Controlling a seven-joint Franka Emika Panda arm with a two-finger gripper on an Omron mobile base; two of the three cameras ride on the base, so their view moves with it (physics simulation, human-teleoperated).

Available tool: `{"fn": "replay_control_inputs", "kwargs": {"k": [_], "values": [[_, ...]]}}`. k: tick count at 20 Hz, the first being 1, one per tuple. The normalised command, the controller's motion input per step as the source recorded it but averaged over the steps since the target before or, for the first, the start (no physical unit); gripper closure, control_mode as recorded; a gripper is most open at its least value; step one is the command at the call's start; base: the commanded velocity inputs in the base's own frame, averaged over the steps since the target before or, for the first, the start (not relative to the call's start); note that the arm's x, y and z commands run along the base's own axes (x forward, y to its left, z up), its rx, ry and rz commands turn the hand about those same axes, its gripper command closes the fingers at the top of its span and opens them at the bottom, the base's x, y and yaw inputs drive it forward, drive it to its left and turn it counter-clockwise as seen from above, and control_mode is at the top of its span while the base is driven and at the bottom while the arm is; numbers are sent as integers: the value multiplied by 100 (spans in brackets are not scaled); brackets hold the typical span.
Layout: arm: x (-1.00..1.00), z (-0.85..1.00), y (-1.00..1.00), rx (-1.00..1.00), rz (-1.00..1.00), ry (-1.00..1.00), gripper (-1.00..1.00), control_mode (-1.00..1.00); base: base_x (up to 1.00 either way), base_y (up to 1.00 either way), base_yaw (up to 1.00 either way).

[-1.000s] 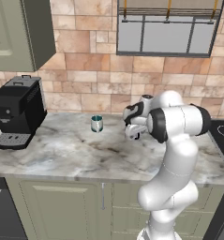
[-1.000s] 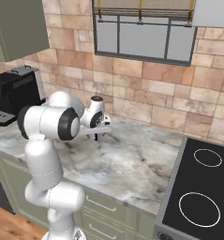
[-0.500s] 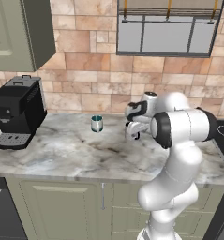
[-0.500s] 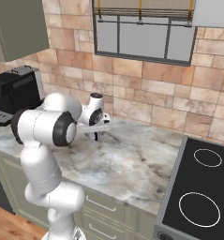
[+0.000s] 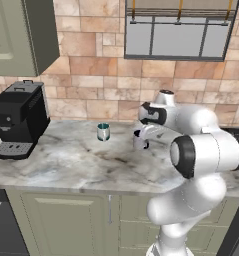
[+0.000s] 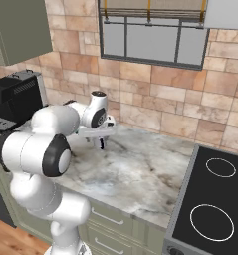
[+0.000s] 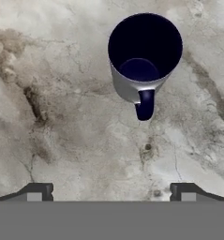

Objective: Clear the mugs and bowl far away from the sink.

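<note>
Your arm reaches forward over the marble counter point(image 5: 76, 160), hand pointing down, gripper point(image 7: 111, 192) spread wide and empty above the navy mug point(image 7: 142, 58). That mug stands upright on the counter, the teal mug point(image 5: 103, 132) near it toward the coffee machine point(image 5: 18, 119).

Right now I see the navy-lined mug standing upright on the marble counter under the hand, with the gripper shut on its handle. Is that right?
Not quite. The navy-lined mug does stand upright on the marble counter, but the gripper is open and holds nothing. The hand view shows its fingertips spread wide, with bare marble between them and the mug's handle.
</note>
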Motion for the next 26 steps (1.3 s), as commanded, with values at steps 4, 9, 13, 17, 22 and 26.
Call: {"fn": "replay_control_inputs", "kwargs": {"k": [4,9,13,17,22,26], "values": [[-68,27,0,0,0,0,-100,-100,0,0,0],[-73,18,0,0,0,-2,-100,-100,0,0,0],[-63,20,0,0,0,-4,-100,-100,0,0,0],[-32,28,0,0,0,-1,-100,-100,0,0,0],[-25,26,0,0,0,0,-100,-100,0,0,0],[-18,29,0,0,0,0,-100,-100,0,0,0]]}}
